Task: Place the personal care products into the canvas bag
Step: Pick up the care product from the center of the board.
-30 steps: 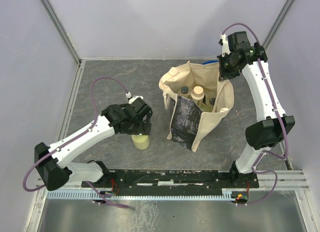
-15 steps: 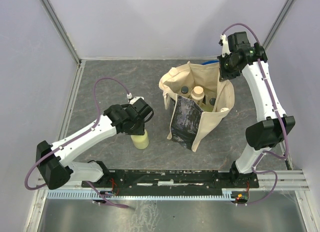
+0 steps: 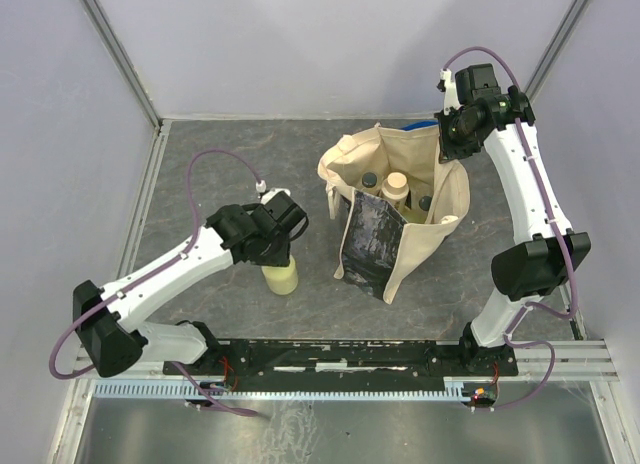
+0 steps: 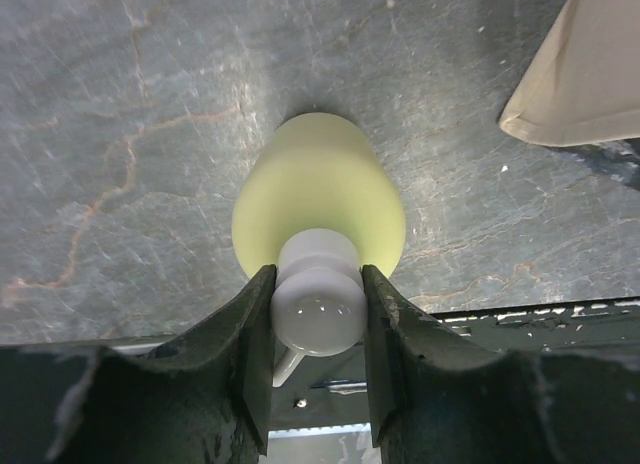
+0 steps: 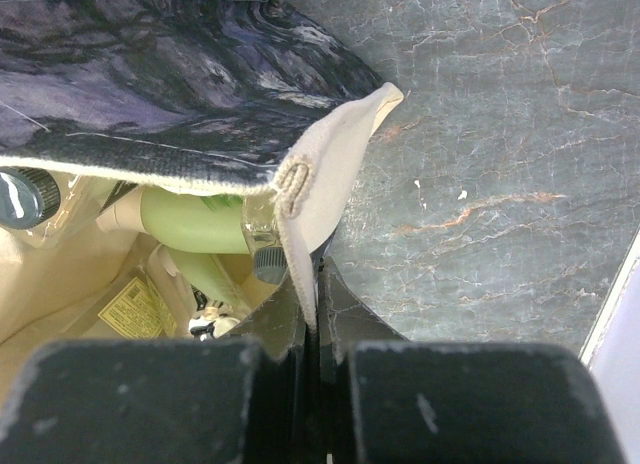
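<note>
The yellow-green bottle (image 4: 318, 189) is upright, left of the canvas bag (image 3: 450, 199). The left hand (image 4: 317, 284) squeezes its pale cap (image 4: 318, 309). The right hand (image 5: 313, 294) pinches the bag's far edge tight.

Robotics laboratory test cell. Plain pale panels (image 3: 320, 44) close off three sides of the work area, held by bare metal struts (image 3: 118, 52) that run up the corners. The table (image 3: 230, 154) has a dark, stone-patterned top. Two white-and-black robot arms, the left arm (image 3: 160, 274) and the right arm (image 3: 530, 194), are bolted to a black mounting plate (image 3: 340, 354) at its near edge. A purple cable (image 3: 218, 152) loops in the open along the arm. A slotted rail (image 3: 150, 389) and sheet metal (image 3: 330, 434) lie in front.
</note>
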Controlling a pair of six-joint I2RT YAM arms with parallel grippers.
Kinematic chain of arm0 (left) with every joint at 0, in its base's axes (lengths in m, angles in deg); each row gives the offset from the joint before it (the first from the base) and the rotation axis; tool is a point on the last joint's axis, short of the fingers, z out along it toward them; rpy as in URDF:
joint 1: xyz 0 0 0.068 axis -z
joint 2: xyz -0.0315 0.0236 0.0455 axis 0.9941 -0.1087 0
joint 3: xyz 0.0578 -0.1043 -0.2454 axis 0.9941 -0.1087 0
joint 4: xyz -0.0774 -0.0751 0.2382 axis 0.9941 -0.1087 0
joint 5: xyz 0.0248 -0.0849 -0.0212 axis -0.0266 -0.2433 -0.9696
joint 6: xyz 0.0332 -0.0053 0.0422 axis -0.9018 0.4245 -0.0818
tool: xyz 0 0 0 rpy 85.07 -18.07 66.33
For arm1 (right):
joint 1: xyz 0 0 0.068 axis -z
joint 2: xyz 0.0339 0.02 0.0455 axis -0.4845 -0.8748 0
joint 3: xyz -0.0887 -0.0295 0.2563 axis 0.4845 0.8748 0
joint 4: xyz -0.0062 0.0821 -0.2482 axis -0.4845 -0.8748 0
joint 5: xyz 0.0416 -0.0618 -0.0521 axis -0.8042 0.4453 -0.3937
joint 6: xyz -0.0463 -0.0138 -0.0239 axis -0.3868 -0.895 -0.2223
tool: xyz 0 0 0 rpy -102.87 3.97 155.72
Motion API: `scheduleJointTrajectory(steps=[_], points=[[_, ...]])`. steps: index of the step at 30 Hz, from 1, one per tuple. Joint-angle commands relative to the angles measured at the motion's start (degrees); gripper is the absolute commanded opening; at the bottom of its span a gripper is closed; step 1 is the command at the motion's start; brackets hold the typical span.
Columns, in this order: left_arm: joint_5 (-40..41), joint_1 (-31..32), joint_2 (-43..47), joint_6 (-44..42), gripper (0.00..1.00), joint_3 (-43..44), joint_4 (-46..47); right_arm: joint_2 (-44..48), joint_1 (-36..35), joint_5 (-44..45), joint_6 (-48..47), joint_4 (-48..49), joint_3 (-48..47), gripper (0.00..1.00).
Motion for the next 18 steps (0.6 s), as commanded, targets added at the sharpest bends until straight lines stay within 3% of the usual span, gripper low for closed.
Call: scheduleJointTrajectory(steps=[1, 8, 12, 18], points=[[6.1, 0.1, 0.6, -6.6, 0.03, 13.7, 2.6, 1.6, 0.2, 1.2, -1.5, 0.0, 0.3, 0.0], [9.0, 0.1, -0.1, -13.0, 0.03, 28.1, 8.9, 1.4, 0.2, 1.1, -1.6, 0.4, 1.0, 0.0], [5.3, 0.2, 0.4, -19.1, 0.03, 32.8, 18.0, 1.2, 0.3, 0.3, -1.4, 0.6, 1.4, 0.0], [0.8, 0.1, -3.0, -26.6, 0.03, 44.1, 18.7, 0.2, 0.2, 1.2, -1.8, 0.3, 1.1, 0.0]])
